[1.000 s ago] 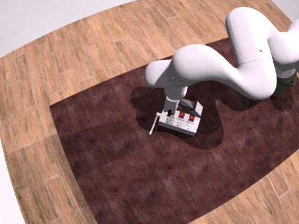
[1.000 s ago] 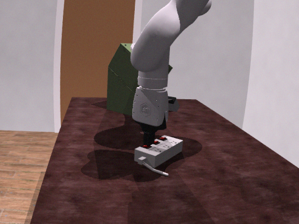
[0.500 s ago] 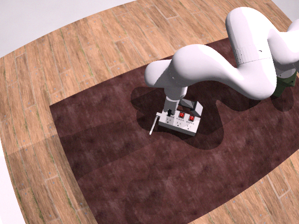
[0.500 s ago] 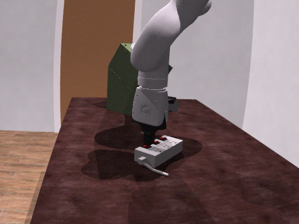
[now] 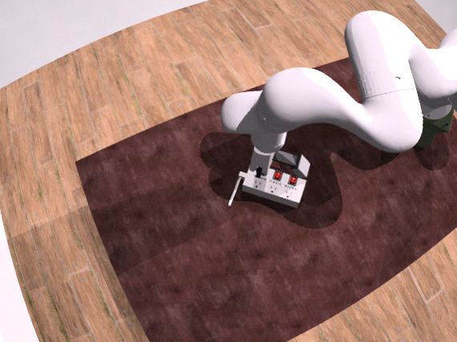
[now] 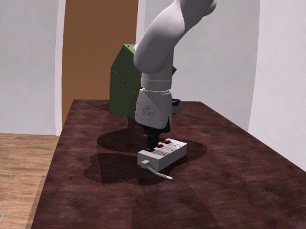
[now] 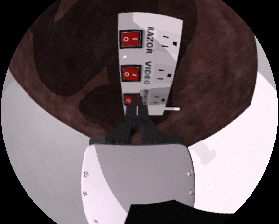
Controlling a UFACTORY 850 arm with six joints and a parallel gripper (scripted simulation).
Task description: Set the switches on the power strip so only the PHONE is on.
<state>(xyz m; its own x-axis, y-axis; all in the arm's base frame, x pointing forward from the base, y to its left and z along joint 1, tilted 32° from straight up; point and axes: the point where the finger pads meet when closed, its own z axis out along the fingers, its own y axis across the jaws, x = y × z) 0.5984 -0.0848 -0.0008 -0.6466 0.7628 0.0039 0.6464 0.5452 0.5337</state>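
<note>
The power strip [image 6: 164,153] is seen lying flat, right way up, on the dark table [image 6: 241,185], cord stub [image 6: 158,173] pointing off its near end. The gripper [image 7: 136,115] is held w/ fingers together, nothing clamped, tips pressed down on the end switch [image 7: 129,100] nearest the cord; its label is mostly hidden, so whether it's the PHONE one can't be confirmed. The RAZOR switch [image 7: 130,38] and VIDEO switch [image 7: 130,72] are shown red; on/off state can't be read for certain.

Risks, as judged: too much push → strip tipped or slid. Tips off-centre → rocker left half-thrown, or wrong side pressed. Sideways drift → VIDEO switch nudged.

Containers: none are seen; a green block [image 6: 121,91] at the arm's base is closed, nothing visible in it.
</note>
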